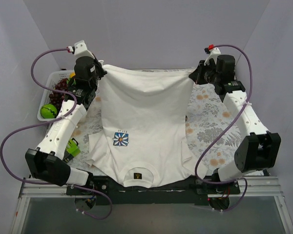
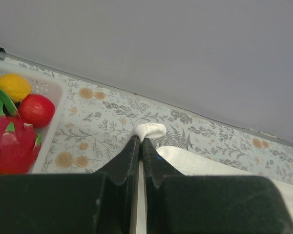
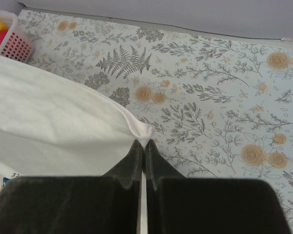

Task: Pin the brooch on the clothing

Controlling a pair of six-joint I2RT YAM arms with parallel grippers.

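Note:
The white T-shirt (image 1: pixel 146 112) is held up by its far hem over the floral cloth, collar and black-gold label (image 1: pixel 137 174) at the near edge, blue-and-white flower print (image 1: pixel 120 139) on the chest. My left gripper (image 1: pixel 101 72) is shut on the far left hem corner; the left wrist view shows a white fold of shirt (image 2: pixel 149 129) pinched at the gripper's (image 2: pixel 140 140) tips. My right gripper (image 1: pixel 194 75) is shut on the far right hem corner; the right wrist view shows the shirt (image 3: pixel 53 122) gathered into the gripper's (image 3: pixel 143 144) tips. The brooch is not in view.
A white basket (image 1: pixel 52 78) of toy fruit stands at the far left, seen also in the left wrist view (image 2: pixel 58 92). A green ball (image 1: pixel 49 111) sits at its near end. A small green object (image 1: pixel 73 146) lies by the left arm. The floral cloth (image 1: pixel 210 117) shows right of the shirt.

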